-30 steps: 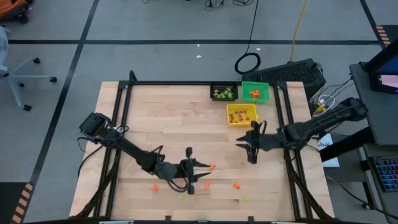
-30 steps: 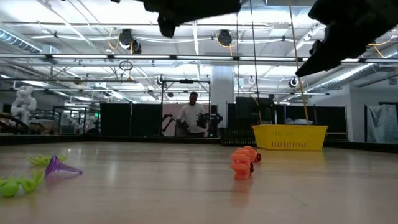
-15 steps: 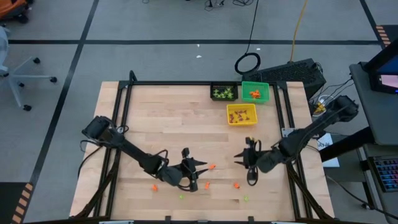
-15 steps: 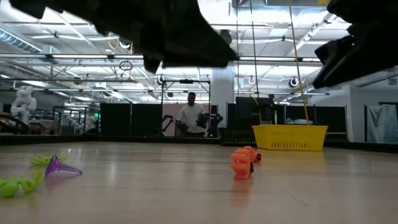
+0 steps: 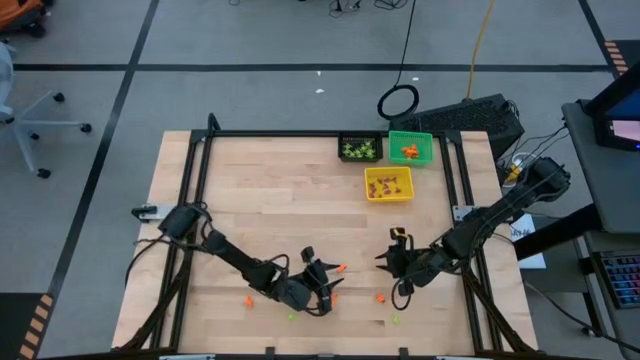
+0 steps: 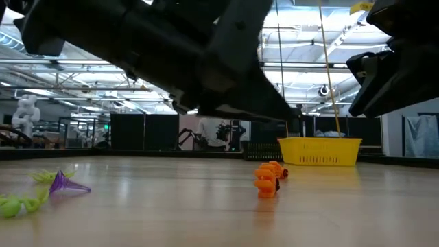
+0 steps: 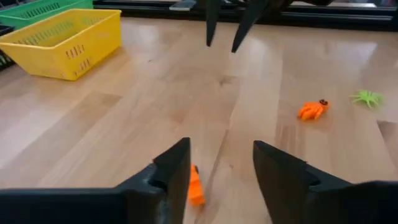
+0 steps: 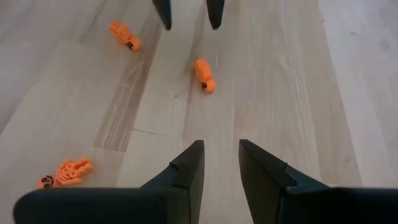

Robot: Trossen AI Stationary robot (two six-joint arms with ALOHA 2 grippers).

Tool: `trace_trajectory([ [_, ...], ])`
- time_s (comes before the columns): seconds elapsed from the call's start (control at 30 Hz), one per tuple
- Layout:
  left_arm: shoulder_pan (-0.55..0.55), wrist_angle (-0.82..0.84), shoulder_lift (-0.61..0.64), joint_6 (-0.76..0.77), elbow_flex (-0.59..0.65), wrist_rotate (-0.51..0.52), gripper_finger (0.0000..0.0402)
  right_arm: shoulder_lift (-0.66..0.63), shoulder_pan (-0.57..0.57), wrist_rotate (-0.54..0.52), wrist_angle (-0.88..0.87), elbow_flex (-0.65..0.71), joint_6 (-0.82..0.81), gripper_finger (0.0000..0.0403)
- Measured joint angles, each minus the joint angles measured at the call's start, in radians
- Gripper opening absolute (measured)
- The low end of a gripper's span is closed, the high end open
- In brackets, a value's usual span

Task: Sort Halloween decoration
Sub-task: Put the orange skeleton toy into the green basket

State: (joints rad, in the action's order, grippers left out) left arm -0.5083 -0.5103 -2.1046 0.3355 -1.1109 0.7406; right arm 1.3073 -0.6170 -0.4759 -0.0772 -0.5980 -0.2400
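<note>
Reaching low across the table's front, left gripper (image 5: 322, 290) has jaws apart, empty — its wrist view shows an orange trinket (image 7: 195, 186) on the wood just beside one fingertip, unclear from above. Right gripper (image 5: 393, 268) also angled low, jaws parted w/ nothing between; another orange trinket (image 8: 204, 75) lies ahead.

Two dark jointed arms — black tapered fingers (image 7: 173, 174), thin black cables trailing.
</note>
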Motion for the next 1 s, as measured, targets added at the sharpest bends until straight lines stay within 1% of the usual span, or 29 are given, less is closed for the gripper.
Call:
trace_trajectory([
  [0.1, 0.0, -0.005, -0.018, 0.0, -0.007, 0.0, 0.0201, 0.0, 0.0, 0.0, -0.001, 0.0, 0.002, 0.0089],
  [0.2, 0.0, 0.01, -0.034, 0.046, -0.007, -0.001, 0.0215, 0.0, 0.0, -0.001, 0.0, 0.0, 0.002, 0.0089],
  [0.4, 0.004, 0.114, -0.038, 0.138, -0.006, -0.005, 0.0217, 0.0, 0.0, -0.003, 0.002, 0.0, 0.002, 0.0089],
  [0.63, 0.008, 0.112, -0.037, 0.151, -0.006, -0.011, 0.0217, 0.0, 0.0, -0.003, 0.002, 0.0, 0.002, 0.0089],
  [0.77, 0.033, 0.133, -0.037, 0.157, -0.006, -0.065, 0.0217, 0.0, 0.0, -0.004, 0.004, 0.0, 0.002, 0.0089],
  [1.0, 0.049, 0.129, -0.037, 0.159, -0.006, -0.081, 0.0217, 0.0, 0.0, -0.004, 0.006, 0.0, 0.002, 0.0089],
])
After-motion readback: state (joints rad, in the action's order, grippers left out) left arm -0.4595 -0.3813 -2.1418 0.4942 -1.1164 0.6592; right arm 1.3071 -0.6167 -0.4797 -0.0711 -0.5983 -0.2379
